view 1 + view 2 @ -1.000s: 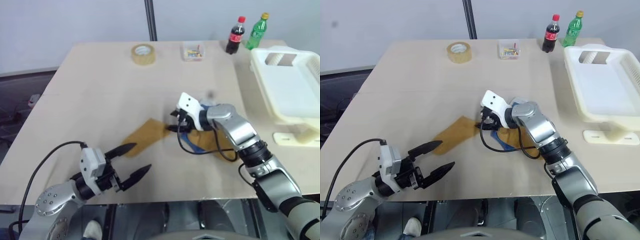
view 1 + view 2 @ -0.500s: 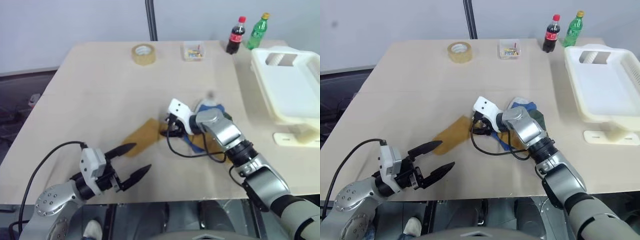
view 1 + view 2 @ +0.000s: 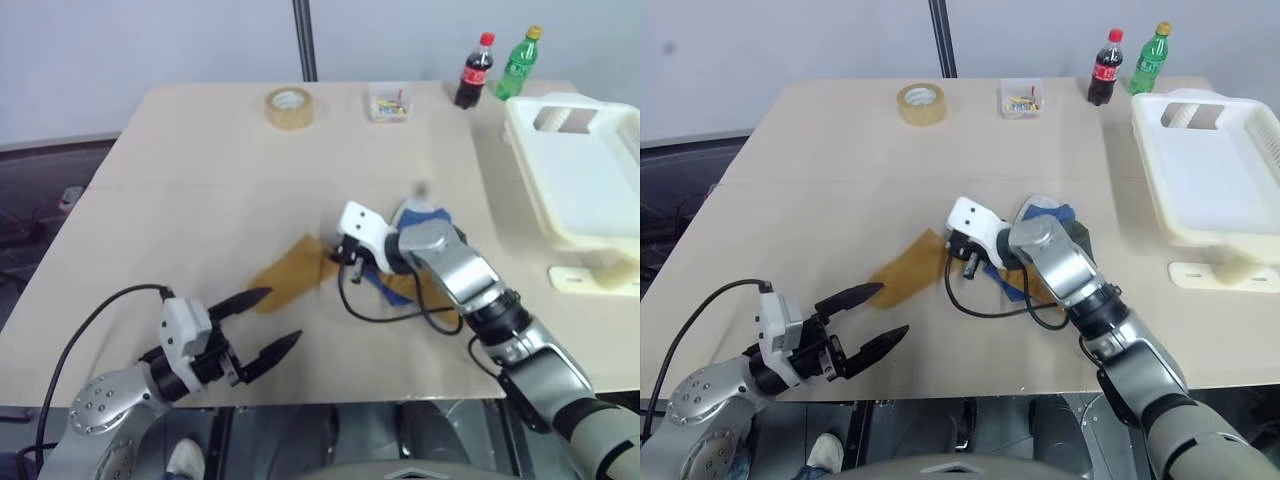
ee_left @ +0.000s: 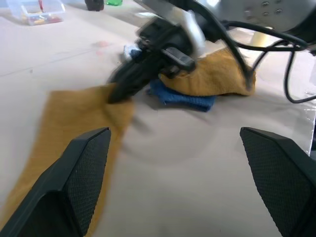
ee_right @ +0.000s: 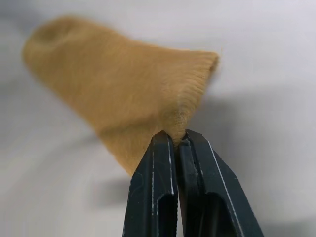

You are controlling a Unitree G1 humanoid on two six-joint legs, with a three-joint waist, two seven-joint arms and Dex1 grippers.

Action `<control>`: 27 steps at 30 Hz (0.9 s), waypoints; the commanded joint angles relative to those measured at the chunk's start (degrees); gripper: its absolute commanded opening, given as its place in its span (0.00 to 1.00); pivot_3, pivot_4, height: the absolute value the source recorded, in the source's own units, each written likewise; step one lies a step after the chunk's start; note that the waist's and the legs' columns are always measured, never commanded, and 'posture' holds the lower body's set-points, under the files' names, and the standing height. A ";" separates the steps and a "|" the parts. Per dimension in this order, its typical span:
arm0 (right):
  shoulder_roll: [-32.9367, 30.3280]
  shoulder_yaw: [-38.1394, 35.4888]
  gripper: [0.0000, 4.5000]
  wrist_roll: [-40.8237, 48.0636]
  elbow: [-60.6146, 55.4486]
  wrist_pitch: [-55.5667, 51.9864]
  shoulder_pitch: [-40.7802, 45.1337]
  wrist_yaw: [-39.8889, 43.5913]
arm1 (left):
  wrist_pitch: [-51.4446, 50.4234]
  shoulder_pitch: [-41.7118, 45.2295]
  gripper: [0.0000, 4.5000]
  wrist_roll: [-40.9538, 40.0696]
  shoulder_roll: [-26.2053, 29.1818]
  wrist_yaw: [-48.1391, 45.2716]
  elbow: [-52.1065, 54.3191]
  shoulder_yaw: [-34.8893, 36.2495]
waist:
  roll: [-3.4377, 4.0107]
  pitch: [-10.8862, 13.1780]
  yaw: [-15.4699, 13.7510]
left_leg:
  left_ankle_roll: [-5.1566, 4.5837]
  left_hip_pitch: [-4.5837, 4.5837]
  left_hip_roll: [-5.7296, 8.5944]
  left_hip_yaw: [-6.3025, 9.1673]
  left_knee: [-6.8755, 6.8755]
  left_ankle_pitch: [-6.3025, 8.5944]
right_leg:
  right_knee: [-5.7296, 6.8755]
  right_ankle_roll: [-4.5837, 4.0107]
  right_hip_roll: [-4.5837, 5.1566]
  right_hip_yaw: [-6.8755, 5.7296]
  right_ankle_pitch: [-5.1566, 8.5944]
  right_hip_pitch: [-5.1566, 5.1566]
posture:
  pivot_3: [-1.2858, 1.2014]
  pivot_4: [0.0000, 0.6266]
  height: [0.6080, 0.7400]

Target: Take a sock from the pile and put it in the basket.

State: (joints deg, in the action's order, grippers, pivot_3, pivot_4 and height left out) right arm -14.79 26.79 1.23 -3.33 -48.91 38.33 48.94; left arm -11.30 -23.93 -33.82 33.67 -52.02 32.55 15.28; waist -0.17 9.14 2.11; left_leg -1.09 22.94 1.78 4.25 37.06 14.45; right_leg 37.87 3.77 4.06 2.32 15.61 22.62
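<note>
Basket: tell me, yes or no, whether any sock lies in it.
No: the basket shows a bare white floor, with no sock inside.

**Colours on the surface**

We see a plain mustard-yellow sock (image 3: 292,272) with no pattern, lying on a pale beige surface (image 3: 200,180). The pile (image 3: 415,250) beside it mixes blue, light blue-white, dark green and another mustard-yellow piece. Our basket (image 3: 585,175) is cream-white. Further back we note a tan roll of tape (image 3: 287,107), a clear box (image 3: 388,103) of multicoloured bits, a dark cola bottle (image 3: 474,72) with a red cap and label, and a green bottle (image 3: 519,64) with a yellow cap.
</note>
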 commanded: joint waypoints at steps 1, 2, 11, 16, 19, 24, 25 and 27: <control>-0.20 0.56 0.01 1.72 -8.26 -14.49 -2.68 -3.08 | 1.10 -0.51 1.00 -0.11 -0.08 0.37 1.63 0.63 | 0.02 0.00 0.13 | 0.00 0.00 0.00 0.00 0.00 0.00 | 0.01 0.00 0.01 0.00 0.00 0.00 | 0.52 0.24 0.99; -0.34 0.51 0.01 2.26 -9.57 -16.73 -3.41 -3.75 | 1.09 -0.53 1.00 -0.11 -0.14 0.44 1.66 0.53 | 0.02 -0.02 0.21 | 0.00 -0.01 -0.01 -0.01 0.00 0.00 | 0.03 0.00 0.01 0.03 0.00 0.01 | 0.52 0.24 0.99; 1.69 -6.70 0.01 12.06 -19.80 -35.83 -7.20 -7.52 | 0.45 0.06 1.00 -0.64 0.42 0.19 1.38 -0.03 | 0.00 -0.03 -0.02 | 0.00 -0.02 -0.01 0.03 0.00 0.00 | -0.01 -0.01 0.02 0.00 0.01 -0.02 | 0.52 0.24 0.99; 4.28 -11.28 0.56 16.41 -24.09 -42.57 -9.47 -10.20 | -0.07 0.98 1.00 -0.78 0.67 -0.40 1.00 -0.80 | 0.01 -0.03 0.01 | 0.00 -0.03 -0.02 0.03 -0.01 0.00 | -0.01 -0.01 0.02 -0.01 0.01 -0.02 | 0.52 0.24 0.99; 5.47 -15.32 0.84 19.05 -26.15 -43.59 -10.40 -11.22 | -0.29 1.62 1.00 -0.89 0.92 -0.90 0.52 -0.94 | 0.01 -0.03 0.02 | 0.00 -0.03 -0.02 0.03 -0.01 0.00 | -0.01 -0.01 0.02 -0.02 0.01 -0.02 | 0.52 0.24 0.99; -5.26 -19.56 0.84 24.76 -34.85 -34.01 -13.24 -5.26 | -0.44 3.02 1.00 -1.19 1.50 -1.67 -0.64 -0.78 | 0.02 0.01 -0.37 | 0.00 0.02 0.03 0.04 0.00 0.00 | -0.04 0.00 0.02 -0.08 0.01 -0.03 | 0.52 0.24 0.99; -6.86 -19.96 0.84 25.35 -35.70 -32.30 -13.68 -4.38 | -0.40 3.14 1.00 -1.16 1.53 -1.78 -0.77 -0.82 | 0.03 0.04 -0.42 | 0.00 0.02 0.03 0.04 0.00 0.00 | -0.04 0.00 0.02 -0.08 0.01 -0.03 | 0.52 0.24 0.99; -12.51 -22.57 0.84 28.02 -38.16 -29.28 -14.16 -1.27 | -0.45 3.72 1.00 -1.11 1.58 -2.02 -1.11 -1.06 | 0.02 0.06 -0.33 | -0.01 0.05 0.02 0.04 0.00 0.00 | -0.11 0.02 -0.01 -0.11 0.01 -0.03 | 0.52 0.24 0.99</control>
State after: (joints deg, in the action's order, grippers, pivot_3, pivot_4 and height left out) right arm -26.38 6.19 26.92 -37.90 -81.03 23.85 45.18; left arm -12.14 -20.33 -33.98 34.74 -53.55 30.73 13.85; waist -0.15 9.21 1.78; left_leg -1.10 23.00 1.79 4.28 37.05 14.45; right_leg 37.77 3.79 4.02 2.21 15.62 22.58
